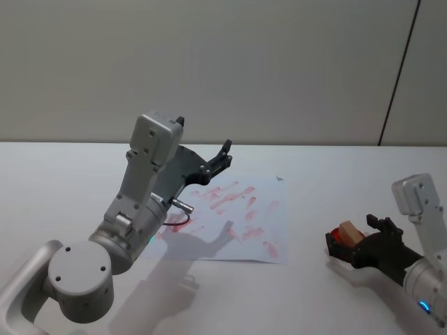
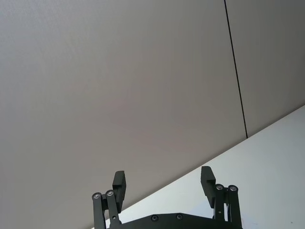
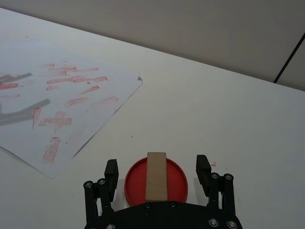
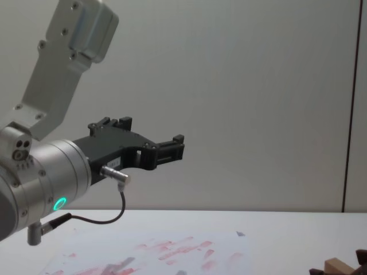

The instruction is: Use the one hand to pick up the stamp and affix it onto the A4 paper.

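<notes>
Both fingers of the right pincer [image 3: 158,174] stand spread around the stamp [image 3: 156,175].

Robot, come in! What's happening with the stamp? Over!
Right end effector open, fingers either side of the stamp, which sits on a red pad. Left end effector open, raised over the paper. Nothing blocking.

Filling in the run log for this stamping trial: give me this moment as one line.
right gripper: open, straddling stamp | stamp: lying on red ink pad, ungrasped | left gripper: open, raised above A4 paper
</notes>
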